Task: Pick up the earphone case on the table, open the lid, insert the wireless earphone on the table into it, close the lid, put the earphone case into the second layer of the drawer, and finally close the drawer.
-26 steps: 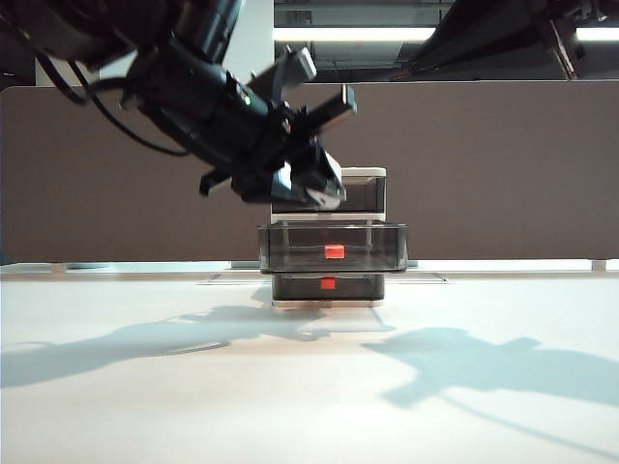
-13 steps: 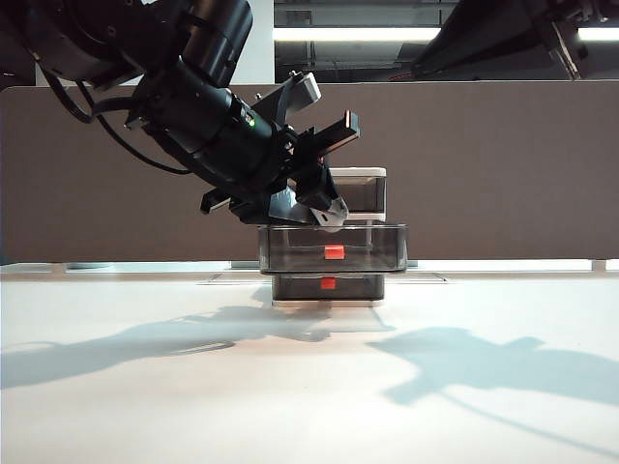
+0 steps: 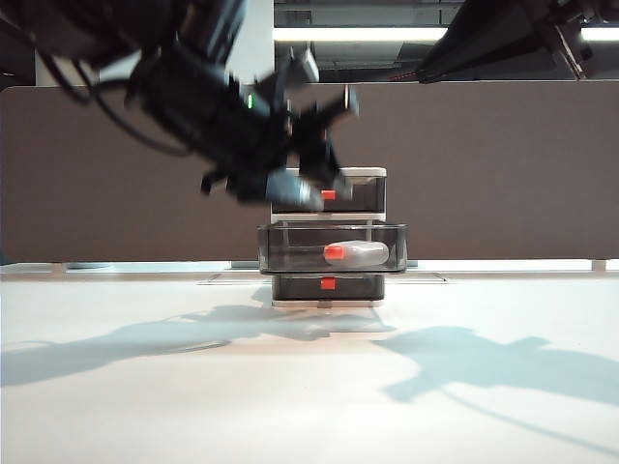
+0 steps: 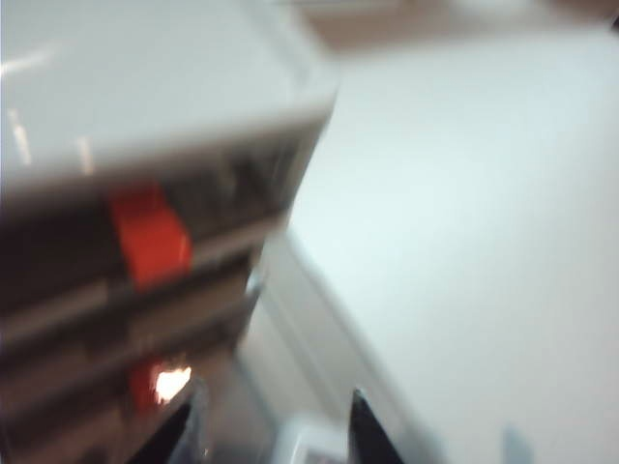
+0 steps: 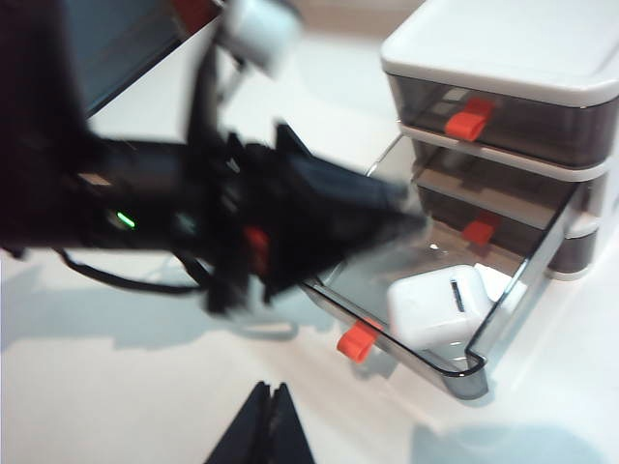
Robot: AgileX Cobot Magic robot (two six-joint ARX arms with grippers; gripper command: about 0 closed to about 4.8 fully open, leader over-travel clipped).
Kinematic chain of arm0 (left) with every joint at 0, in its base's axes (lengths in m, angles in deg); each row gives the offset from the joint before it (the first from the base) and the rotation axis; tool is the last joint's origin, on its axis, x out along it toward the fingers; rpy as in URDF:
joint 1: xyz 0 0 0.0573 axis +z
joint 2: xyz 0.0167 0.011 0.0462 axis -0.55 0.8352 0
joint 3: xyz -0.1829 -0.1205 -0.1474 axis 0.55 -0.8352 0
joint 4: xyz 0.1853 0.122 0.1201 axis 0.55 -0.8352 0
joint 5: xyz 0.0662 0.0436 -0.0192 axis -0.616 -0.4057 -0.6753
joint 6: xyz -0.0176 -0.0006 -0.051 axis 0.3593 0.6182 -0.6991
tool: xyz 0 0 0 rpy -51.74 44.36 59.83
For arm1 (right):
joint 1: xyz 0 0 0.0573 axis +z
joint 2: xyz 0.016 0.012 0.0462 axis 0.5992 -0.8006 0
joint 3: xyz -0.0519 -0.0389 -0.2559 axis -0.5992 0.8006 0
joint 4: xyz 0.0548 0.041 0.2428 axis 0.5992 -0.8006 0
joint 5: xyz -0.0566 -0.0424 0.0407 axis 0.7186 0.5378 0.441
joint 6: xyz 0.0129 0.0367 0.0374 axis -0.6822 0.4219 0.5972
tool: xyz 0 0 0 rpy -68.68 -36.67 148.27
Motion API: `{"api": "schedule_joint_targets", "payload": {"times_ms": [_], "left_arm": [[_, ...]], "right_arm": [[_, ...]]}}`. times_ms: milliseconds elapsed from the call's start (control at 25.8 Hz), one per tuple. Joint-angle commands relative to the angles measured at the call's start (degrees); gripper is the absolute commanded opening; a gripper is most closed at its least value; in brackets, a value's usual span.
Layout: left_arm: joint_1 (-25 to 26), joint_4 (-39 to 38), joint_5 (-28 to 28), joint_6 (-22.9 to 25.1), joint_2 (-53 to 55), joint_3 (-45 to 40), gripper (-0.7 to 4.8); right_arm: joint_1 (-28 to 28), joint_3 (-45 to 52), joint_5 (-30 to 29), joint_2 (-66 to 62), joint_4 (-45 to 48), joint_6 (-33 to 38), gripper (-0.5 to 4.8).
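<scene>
Since the earlier frames, the small glossy white earphone case (image 3: 359, 253) has left the left gripper (image 3: 311, 189) and now lies inside the pulled-out smoky translucent second layer of the drawer (image 3: 387, 237), just below that gripper. Its fingers (image 4: 366, 427) stand spread and empty, blurred. Behind it rises the white-framed three-tier drawer (image 3: 363, 174); red-orange tabs (image 5: 468, 120) mark each tier. Off to the side, the right gripper (image 5: 270, 416) hangs above the plain white table (image 3: 309, 387), fingers pressed together, holding nothing.
</scene>
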Motion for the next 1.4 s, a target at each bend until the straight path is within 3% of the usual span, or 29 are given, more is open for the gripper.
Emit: {"api": "schedule_joint_targets", "payload": {"times_ms": [39,78,194,349,582,777,971,1398], "left_arm": [[0.39,1.81,0.17,4.55,-2.78,2.91,1.75],[0.70,1.68,0.17,5.42,-3.17,3.82,1.60],[2.75,0.15,0.15,9.68,-3.37,8.37,-0.10],[6.58,-0.17,0.15,13.18,-2.14,11.69,-0.06],[8.94,-1.55,0.17,13.99,3.48,16.79,-0.06],[8.92,-8.52,0.17,14.67,10.25,25.14,-0.06],[8.94,-15.52,0.17,14.69,15.26,32.37,-0.06],[8.94,-20.02,0.17,14.69,16.72,33.09,-0.06]], "right_arm": [[0.07,-0.07,0.98,0.17,1.03,-0.20,-0.01],[0.07,-0.07,0.96,0.09,1.01,-0.20,-0.01],[0.09,-0.07,0.92,-1.16,1.07,-0.17,-0.01],[0.13,-0.04,1.01,-4.68,1.36,-0.15,-0.02],[0.13,0.44,2.89,-9.40,5.60,-0.98,-0.02],[0.17,0.57,2.64,-14.27,11.50,-6.03,-0.02],[0.17,1.95,1.11,-19.82,17.20,-6.16,-0.02],[0.17,2.86,-1.11,-29.57,26.23,-6.14,-0.02]]}}
